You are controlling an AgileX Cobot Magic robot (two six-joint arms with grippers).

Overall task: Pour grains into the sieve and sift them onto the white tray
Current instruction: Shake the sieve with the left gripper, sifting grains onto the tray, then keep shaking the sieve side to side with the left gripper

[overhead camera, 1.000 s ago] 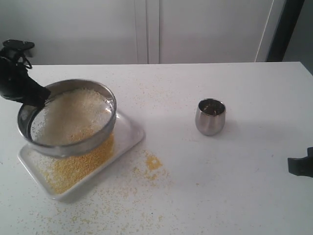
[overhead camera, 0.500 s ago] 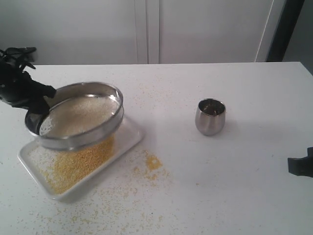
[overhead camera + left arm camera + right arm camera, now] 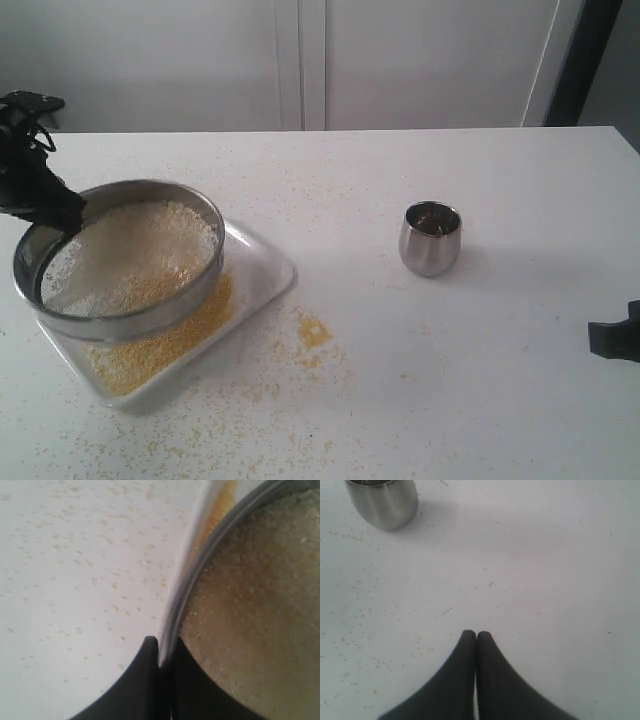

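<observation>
On a white desk (image 3: 480,400) dusted with spilled grains (image 3: 130,255), the sieve (image 3: 120,320) hangs over the left end of the white tray (image 3: 265,270). The left gripper (image 3: 161,645) has its jaws clenched on the sieve's thin steel rim at the far left side, one black finger inside the ring and one outside.

To the right, well apart from the tray, a small rounded steel cup (image 3: 431,238) stands upright with its mouth up. Between cup and tray lies open desk with a loose golden patch of grains just off the tray's near right edge. Thinner specks spread toward the front and the far side.

The right gripper (image 3: 476,634) sits low at the right edge of the exterior view, well away from the cup. Its jaws are pressed together with nothing between them, and its wrist view shows the cup ahead across the desk. White wall panels close the scene behind.

The sieve's open mouth faces up, and its round ring hides much of the tray beneath; whether the two touch cannot be told. Pale beige grains cover most of the mesh, leaving a bare grey crescent at the left. Fine golden-yellow grains lie on the tray below and along its near side. The tray lies flat, its long axis running from the near left to the far right.
</observation>
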